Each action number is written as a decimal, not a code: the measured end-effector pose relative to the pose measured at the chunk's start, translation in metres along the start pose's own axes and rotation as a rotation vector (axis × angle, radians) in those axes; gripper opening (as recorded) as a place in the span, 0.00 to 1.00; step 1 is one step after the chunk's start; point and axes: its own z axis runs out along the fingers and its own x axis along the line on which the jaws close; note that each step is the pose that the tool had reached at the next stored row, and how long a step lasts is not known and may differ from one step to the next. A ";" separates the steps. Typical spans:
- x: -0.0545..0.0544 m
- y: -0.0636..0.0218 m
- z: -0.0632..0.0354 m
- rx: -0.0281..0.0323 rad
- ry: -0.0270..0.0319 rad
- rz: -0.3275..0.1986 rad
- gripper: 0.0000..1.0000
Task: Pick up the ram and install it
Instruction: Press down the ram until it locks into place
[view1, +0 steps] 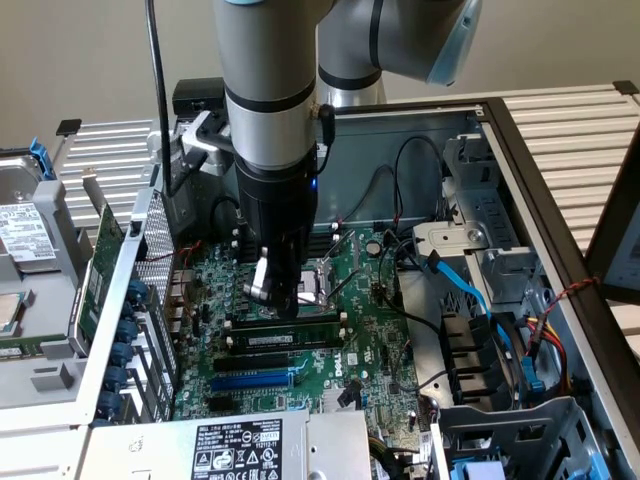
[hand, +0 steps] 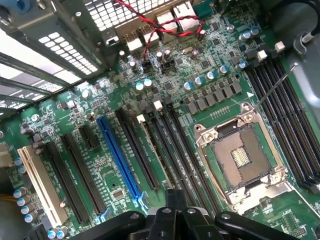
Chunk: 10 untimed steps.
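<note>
Sitting flat in a slot on the green board, the ram (view1: 285, 322) is a long thin green stick with dark chips on it. It lies just under the pincer (view1: 277, 292), with its ends showing on either side of the pincer's silver tip. A second stick with a white label (view1: 280, 341) lies right beside it, closer to the blue slot (view1: 252, 381).

From the wrist camera, the black pincer (hand: 172, 220) is cut off at the edge, so I cannot tell if its fingers are apart or together. The long dark slots (hand: 170, 150) run right up to it and vanish behind it. Next to them is the square silver chip socket (hand: 240, 157). The big grey arm (view1: 270, 90) covers the far part of the board.
</note>
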 end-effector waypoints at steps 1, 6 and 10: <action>0.000 0.0000 0.0000 0.0003 -0.0002 0.014 0.11; 0.000 0.0000 0.0000 0.0021 -0.0013 0.090 0.11; 0.000 0.0000 -0.0001 0.0035 -0.0020 0.151 0.11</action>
